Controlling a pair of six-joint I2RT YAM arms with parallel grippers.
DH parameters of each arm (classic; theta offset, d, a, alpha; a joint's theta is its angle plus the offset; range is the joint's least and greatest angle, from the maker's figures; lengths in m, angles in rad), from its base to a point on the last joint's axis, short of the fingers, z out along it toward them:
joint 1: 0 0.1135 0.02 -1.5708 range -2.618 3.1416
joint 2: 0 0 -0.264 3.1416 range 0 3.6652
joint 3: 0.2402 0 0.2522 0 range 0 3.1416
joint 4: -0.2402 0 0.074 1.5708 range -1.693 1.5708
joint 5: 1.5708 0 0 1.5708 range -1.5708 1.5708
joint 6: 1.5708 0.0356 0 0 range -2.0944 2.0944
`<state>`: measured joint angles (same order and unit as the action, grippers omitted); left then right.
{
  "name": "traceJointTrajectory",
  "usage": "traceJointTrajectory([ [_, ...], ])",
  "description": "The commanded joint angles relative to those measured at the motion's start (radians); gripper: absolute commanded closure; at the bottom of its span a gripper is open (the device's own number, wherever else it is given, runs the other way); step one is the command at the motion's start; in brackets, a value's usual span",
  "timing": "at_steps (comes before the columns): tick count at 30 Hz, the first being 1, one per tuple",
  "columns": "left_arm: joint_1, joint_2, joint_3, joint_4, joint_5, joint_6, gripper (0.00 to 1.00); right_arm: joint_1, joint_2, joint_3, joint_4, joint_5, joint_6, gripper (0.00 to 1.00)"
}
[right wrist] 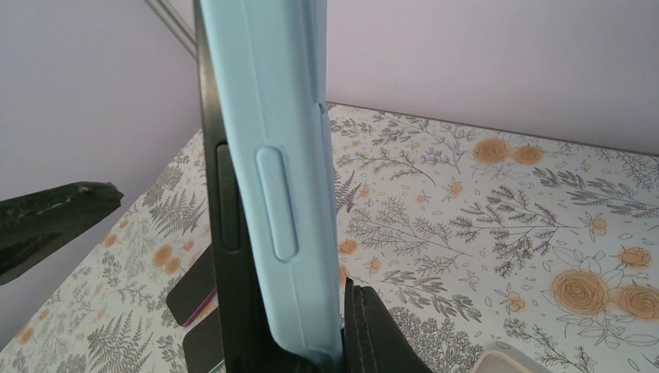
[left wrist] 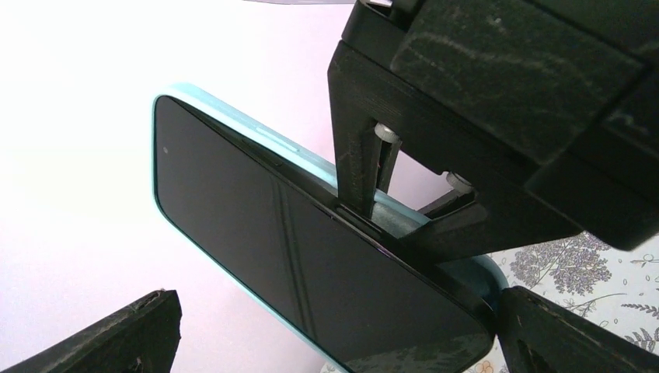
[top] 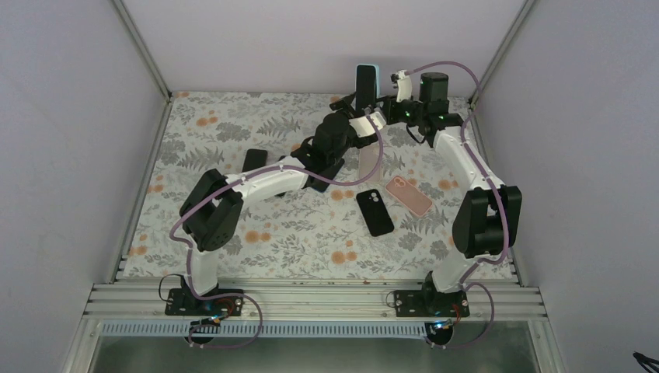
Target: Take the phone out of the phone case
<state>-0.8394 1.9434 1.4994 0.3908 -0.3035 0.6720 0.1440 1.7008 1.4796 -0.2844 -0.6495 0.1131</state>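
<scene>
A phone [top: 364,84] with a dark screen sits in a light blue phone case [right wrist: 272,194] and is held upright above the table's far edge. My right gripper [right wrist: 311,350] is shut on the case, one finger between the phone and the case and one on the case's back. In the left wrist view the phone [left wrist: 295,256] slants across the frame, with the right gripper's fingers [left wrist: 365,186] clamped over the case's long edge. My left gripper [left wrist: 334,342] is open, with the phone's lower end between its fingers and untouched. In the right wrist view the phone's dark side [right wrist: 225,233] shows beside the case's edge.
On the flowered table [top: 233,124] lie a black phone case [top: 375,211], a pink one [top: 408,195], a dark one [top: 253,161] at the left and a pale one [top: 365,159] under the left arm. Frame posts and walls stand close behind the arms.
</scene>
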Motion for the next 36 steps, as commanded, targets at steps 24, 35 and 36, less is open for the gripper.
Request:
traceJointTrajectory([
  [24, 0.032, 0.061, -0.079, 0.735, -0.249, 0.507, 0.00, 0.069, -0.147, -0.159, 0.150, -0.051, 0.066, 0.97],
  [35, 0.049, 0.083, -0.126, 0.851, -0.161, 0.563, 0.50, 0.101, -0.121, -0.191, 0.159, -0.065, 0.068, 0.97],
  [36, 0.049, 0.094, -0.116, 0.866, -0.159, 0.582, 0.51, 0.105, -0.118, -0.193, 0.159, -0.064, 0.067, 0.97],
])
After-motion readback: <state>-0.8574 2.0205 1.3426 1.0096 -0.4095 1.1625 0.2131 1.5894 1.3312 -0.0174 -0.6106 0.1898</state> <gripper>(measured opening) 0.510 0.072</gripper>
